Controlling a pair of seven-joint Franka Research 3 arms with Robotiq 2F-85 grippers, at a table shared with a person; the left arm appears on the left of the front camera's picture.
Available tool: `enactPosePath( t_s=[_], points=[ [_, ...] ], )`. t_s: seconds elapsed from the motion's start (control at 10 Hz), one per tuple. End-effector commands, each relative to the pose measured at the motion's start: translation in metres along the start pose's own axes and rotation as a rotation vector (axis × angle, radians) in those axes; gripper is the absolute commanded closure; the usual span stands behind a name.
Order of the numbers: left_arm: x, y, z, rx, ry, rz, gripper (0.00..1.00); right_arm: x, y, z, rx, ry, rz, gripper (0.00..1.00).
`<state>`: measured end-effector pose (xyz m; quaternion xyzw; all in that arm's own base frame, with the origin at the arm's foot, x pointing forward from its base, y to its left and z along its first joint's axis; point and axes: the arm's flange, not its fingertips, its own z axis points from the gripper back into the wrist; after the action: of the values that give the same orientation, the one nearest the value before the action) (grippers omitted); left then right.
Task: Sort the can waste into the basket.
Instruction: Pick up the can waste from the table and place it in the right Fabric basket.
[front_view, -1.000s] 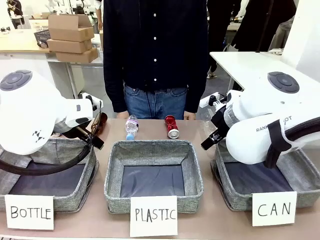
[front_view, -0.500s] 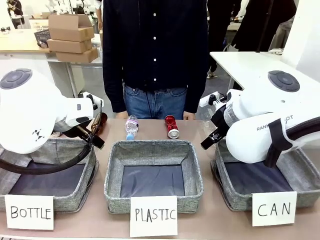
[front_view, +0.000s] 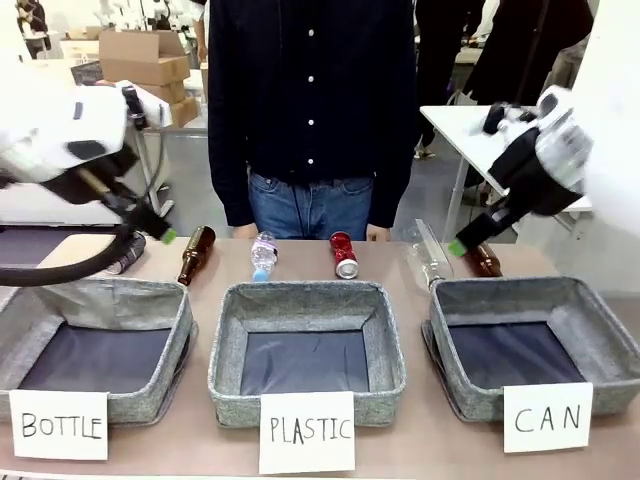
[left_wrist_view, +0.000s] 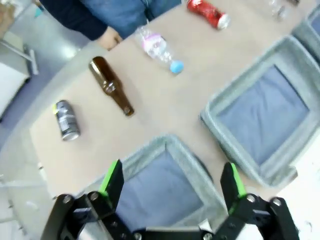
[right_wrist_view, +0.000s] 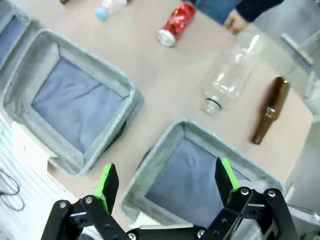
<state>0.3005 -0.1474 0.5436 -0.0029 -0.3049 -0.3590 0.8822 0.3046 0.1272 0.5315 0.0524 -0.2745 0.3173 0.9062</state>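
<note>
Red can (front_view: 343, 253) lies at the far edge of the table (front_view: 440, 440). Left gripper (left_wrist_view: 172, 172) and right gripper (right_wrist_view: 165, 170) gape, holding nothing

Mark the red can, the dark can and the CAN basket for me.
red can (front_view: 343, 253), front view, middle of its body.
dark can (left_wrist_view: 66, 120), left wrist view, middle of its side.
CAN basket (front_view: 520, 287), front view, far rim.

Row L→R: left bin (front_view: 100, 290), mid bin (front_view: 305, 292), CAN bin (front_view: 530, 285). 1st can (front_view: 343, 253) behind mid bin; 2nd can (left_wrist_view: 66, 120) behind left bin.
</note>
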Motion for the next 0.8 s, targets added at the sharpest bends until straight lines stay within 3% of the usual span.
enactPosePath(
  t_s=[0.0, 0.1, 0.2, 0.3, 0.5, 0.6, 0.7],
  points=[
    [0.006, 0.008, -0.025, -0.017, -0.031, 0.041, 0.00, -0.034, 0.020, -0.025, -0.218, -0.015, -0.032, 0.00],
    [0.006, 0.008, -0.025, -0.017, -0.031, 0.041, 0.00, 0.000, 0.000, 0.000, 0.000, 0.000, 0.000, 0.00],
    [-0.001, -0.002, 0.006, 0.004, 0.000, -0.002, 0.00, 0.001, 0.003, 0.015, -0.068, -0.018, 0.004, 0.00],
    [0.003, 0.003, 0.004, -0.273, -0.043, -0.091, 0.00, 0.004, -0.006, 0.004, 0.157, -0.032, -0.024, 0.00],
    [-0.032, 0.049, 0.046, -0.807, -0.343, 0.110, 0.00, -0.037, -0.072, 0.042, 0.753, -0.244, -0.376, 0.00],
    [-0.055, 0.075, 0.055, -0.951, -0.494, 0.266, 0.00, -0.061, -0.103, 0.057, 0.915, -0.328, -0.595, 0.00],
    [-0.079, 0.093, 0.057, -1.013, -0.626, 0.350, 0.00, -0.082, -0.126, 0.064, 1.019, -0.346, -0.745, 0.00]
  ],
)
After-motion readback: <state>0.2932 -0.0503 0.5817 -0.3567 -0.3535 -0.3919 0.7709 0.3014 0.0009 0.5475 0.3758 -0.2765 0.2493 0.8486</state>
